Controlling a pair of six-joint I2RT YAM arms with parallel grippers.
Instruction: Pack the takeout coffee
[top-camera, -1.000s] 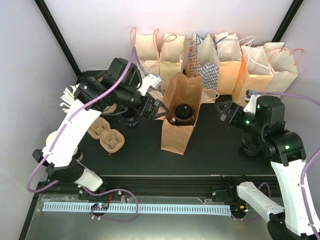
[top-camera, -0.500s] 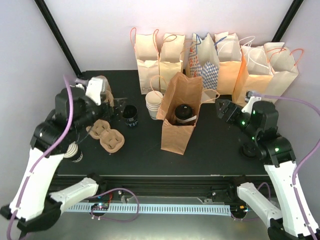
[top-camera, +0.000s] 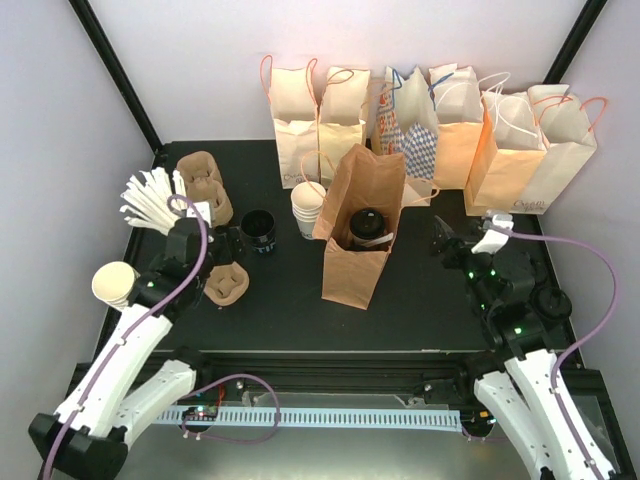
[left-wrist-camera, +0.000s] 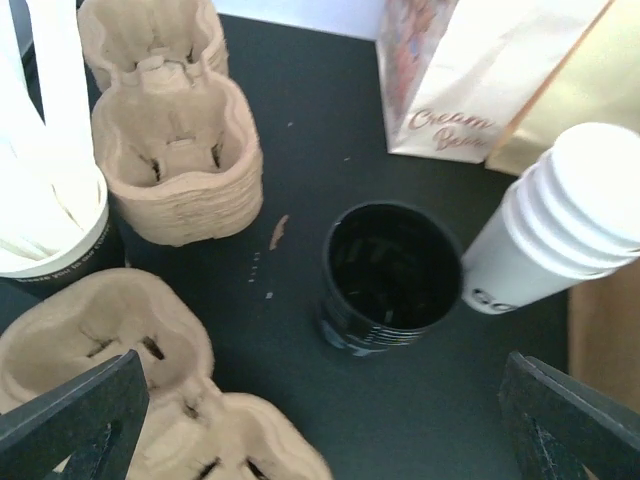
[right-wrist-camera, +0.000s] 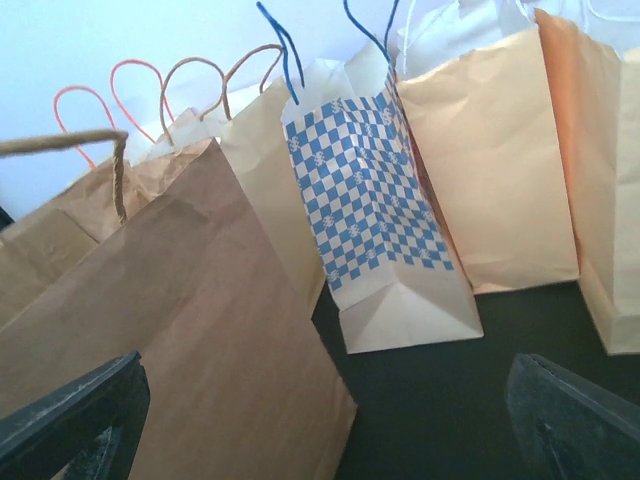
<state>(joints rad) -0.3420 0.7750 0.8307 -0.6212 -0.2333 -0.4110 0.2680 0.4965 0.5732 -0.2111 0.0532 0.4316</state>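
The takeout coffee (top-camera: 368, 229), a small white cup with a black lid, stands inside the open brown paper bag (top-camera: 360, 262) at the table's middle. My left gripper (top-camera: 230, 242) is open and empty, low over the table left of the bag. It points at the short black open cup (top-camera: 259, 231), which the left wrist view (left-wrist-camera: 393, 276) also shows. My right gripper (top-camera: 444, 241) is open and empty, to the right of the bag. The right wrist view shows the bag's side (right-wrist-camera: 190, 340). The coffee is hidden in both wrist views.
A row of paper bags (top-camera: 440, 120) lines the back wall, one of them blue-checked (right-wrist-camera: 368, 200). A stack of white cups (top-camera: 309, 208) stands left of the brown bag. Cardboard cup carriers (top-camera: 222, 281) (left-wrist-camera: 176, 165) and a cup of white stirrers (top-camera: 150, 195) sit at the left.
My left arm has swung back from the brown bag to the left and dropped low. My right arm has pulled back and lowered. The coffee has stayed in the bag.
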